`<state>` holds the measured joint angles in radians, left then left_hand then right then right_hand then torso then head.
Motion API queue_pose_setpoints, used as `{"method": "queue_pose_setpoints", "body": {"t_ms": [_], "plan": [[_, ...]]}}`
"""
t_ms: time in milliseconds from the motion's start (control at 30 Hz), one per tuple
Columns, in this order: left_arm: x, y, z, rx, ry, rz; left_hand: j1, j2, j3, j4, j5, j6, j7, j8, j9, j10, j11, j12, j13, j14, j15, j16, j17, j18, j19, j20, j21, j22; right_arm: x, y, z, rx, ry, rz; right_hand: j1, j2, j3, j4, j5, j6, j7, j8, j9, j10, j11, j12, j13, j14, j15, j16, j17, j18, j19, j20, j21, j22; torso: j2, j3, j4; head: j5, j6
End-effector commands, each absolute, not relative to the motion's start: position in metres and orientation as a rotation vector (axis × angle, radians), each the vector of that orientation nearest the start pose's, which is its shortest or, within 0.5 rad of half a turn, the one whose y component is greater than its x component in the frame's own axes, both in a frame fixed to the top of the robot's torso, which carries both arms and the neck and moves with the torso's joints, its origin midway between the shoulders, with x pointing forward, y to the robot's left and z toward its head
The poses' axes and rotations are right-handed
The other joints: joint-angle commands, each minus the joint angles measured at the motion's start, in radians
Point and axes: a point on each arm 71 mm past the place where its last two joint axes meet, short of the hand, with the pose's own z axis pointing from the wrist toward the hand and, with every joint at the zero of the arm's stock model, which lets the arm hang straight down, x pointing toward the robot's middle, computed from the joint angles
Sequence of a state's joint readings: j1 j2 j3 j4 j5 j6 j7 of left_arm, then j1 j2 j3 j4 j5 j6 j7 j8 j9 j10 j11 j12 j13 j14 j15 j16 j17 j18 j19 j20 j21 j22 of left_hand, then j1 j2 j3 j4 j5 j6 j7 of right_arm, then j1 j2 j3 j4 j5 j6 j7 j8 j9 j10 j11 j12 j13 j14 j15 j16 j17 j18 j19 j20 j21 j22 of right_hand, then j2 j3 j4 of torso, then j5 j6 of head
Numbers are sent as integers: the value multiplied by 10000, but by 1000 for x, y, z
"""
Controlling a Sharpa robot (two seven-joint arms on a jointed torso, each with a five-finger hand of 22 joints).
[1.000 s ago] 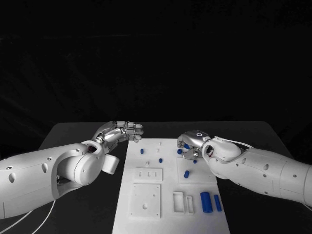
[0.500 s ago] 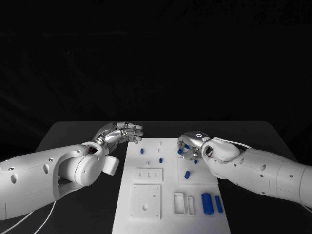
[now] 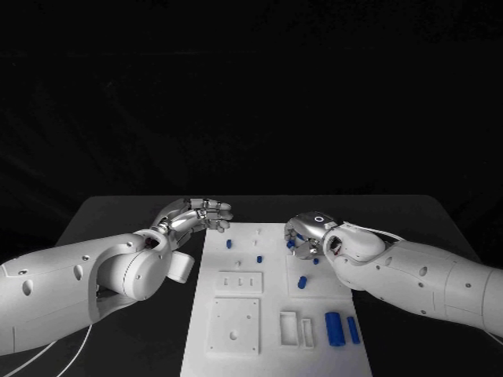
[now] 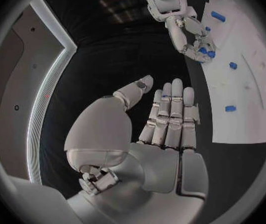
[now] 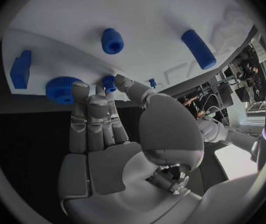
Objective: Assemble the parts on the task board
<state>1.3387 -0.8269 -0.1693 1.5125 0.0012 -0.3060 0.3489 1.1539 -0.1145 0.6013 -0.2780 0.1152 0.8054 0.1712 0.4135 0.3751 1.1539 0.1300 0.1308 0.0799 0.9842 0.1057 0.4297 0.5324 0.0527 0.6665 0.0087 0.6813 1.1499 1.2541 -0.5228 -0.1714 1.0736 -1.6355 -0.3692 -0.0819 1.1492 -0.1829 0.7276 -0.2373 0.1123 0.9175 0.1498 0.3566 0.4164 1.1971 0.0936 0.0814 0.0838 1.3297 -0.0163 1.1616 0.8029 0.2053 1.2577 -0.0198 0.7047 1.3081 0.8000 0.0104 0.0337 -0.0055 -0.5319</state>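
While the right hand [image 3: 306, 232] sits at the far right edge of the task board [image 3: 238, 314], mid-frame, its fingers reach at a small blue part [image 5: 110, 81] beside a blue gear [image 5: 63, 89]. I can't tell if it grips yet. The left hand [image 3: 197, 214] hovers open, fingers straight, holding nothing, just left of the board's top corner over the desk [image 3: 115, 216]. To do this well, I think: pinch the part square & go slow, w/o knocking the other blue bits.
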Motion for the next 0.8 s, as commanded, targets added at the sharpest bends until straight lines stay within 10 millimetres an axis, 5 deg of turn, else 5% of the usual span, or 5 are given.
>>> {"method": "queue_pose_setpoints", "body": {"t_ms": [33, 800], "plan": [[499, 204, -160, -10359, 15055, -15154, -94, -24, -12, 3, 35, -37, 50, -38, 15, -8, 49, -55, -14, -44, -3, -32, 16, 168, -53, -11, 62, -17, 552, -161, -217, -4055, 15896, 3980, -55, 15, 71, -12, -25, 72, 5, 42, 14, 95, 15, 43, 42, -62, -24, 48, -20, 565, -18, -71, 64, 200, 20, 12, -12, -8, 12], [499, 204, -160, -10369, 15089, -15157, -96, -20, -7, -2, 32, -37, 50, -43, 23, -7, 50, -64, -14, -41, -5, -38, 24, 164, -64, -14, 67, -23, 551, -160, -211, -3951, 15042, 3818, 225, 228, 1150, -141, -588, 782, -284, 273, 212, 853, -276, 302, 534, -99, -305, 200, -304, 565, -71, -55, 195, 203, 50, 5, 13, -79, 52]]}}
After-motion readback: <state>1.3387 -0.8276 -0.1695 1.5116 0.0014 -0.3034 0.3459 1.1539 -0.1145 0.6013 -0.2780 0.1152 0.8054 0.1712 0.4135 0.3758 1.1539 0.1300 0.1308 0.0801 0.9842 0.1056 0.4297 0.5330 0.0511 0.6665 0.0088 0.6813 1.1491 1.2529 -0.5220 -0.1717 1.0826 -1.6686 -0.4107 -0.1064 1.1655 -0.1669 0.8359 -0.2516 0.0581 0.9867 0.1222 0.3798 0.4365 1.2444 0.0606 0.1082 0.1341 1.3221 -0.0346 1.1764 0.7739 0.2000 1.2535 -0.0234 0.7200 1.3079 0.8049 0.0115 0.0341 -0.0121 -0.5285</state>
